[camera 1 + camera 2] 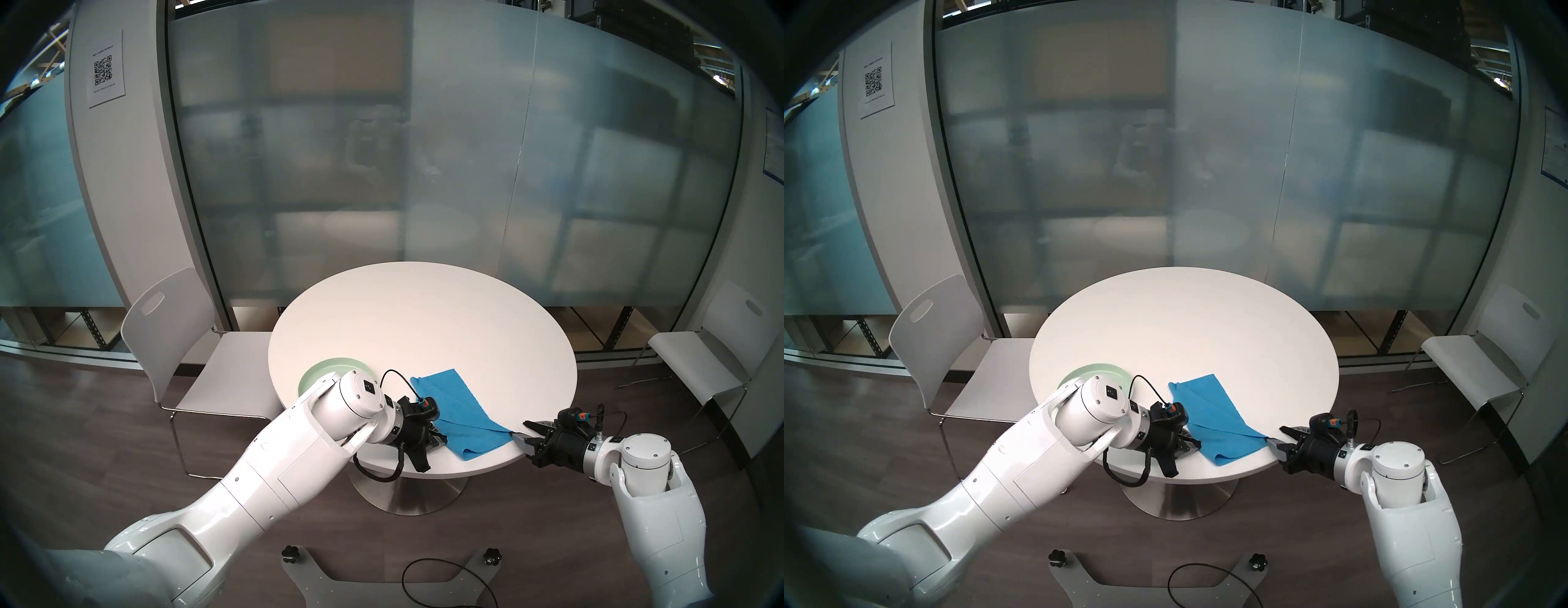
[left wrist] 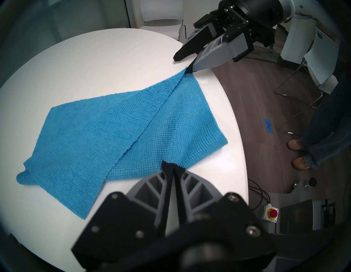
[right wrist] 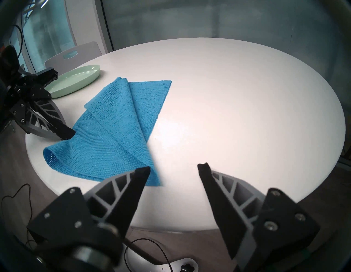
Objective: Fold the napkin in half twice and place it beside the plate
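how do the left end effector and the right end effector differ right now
The left end effector is shut, fingers pressed together at the napkin's near edge; the right end effector stands open. The left is over the table by the plate; the right sits at the table's rim, at the napkin's corner. Both have black-tipped grey fingers.

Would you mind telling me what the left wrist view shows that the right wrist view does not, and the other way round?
Only the left wrist view shows a person's legs, a red stop button and blue floor tape, plus the left gripper shut at the napkin's near edge. Only the right wrist view shows the plate and the right gripper from behind, its jaws open. Both show the napkin, folded unevenly on the round table, and the opposite arm's gripper.
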Tool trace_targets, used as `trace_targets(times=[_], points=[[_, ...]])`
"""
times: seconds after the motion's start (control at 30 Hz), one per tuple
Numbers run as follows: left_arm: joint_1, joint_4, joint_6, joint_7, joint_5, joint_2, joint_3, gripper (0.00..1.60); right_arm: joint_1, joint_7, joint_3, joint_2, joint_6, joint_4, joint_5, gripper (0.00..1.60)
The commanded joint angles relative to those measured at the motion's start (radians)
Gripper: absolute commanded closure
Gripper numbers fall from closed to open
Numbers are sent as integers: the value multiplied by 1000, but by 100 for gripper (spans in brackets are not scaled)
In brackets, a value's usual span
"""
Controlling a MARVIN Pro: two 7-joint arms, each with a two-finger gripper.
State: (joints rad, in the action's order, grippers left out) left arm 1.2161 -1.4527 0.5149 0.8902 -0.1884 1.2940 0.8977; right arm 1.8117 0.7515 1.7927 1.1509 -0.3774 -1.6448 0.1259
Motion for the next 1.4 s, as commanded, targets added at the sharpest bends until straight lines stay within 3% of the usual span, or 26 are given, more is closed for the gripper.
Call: trace_targets(times=[0.0, 0.47, 0.67, 0.9, 0.97, 1.0, 1.23, 1.37], points=[[11, -26, 0, 6, 1, -21, 5, 111, -4, 3, 12, -2, 3, -22, 8, 45], [51, -84, 4, 17, 7, -70, 41, 110, -6, -1, 13, 2, 19, -5, -1, 46], [57, -94, -8, 22, 9, -79, 47, 110, -11, 6, 2, 19, 31, -53, 10, 45], [63, -125, -4, 35, 12, -94, 51, 110, -13, 40, -26, 19, 48, -110, 17, 50], [66, -130, -5, 35, 13, -96, 53, 110, -13, 48, -35, 18, 46, -119, 15, 58], [67, -132, -5, 35, 13, -97, 54, 110, -13, 50, -41, 16, 45, -121, 12, 75], [73, -150, 2, 35, 15, -95, 59, 110, 3, 119, -80, -7, 57, -151, 17, 67], [67, -139, 4, 29, 13, -83, 59, 109, 31, 168, -85, -28, 67, -171, 24, 70]])
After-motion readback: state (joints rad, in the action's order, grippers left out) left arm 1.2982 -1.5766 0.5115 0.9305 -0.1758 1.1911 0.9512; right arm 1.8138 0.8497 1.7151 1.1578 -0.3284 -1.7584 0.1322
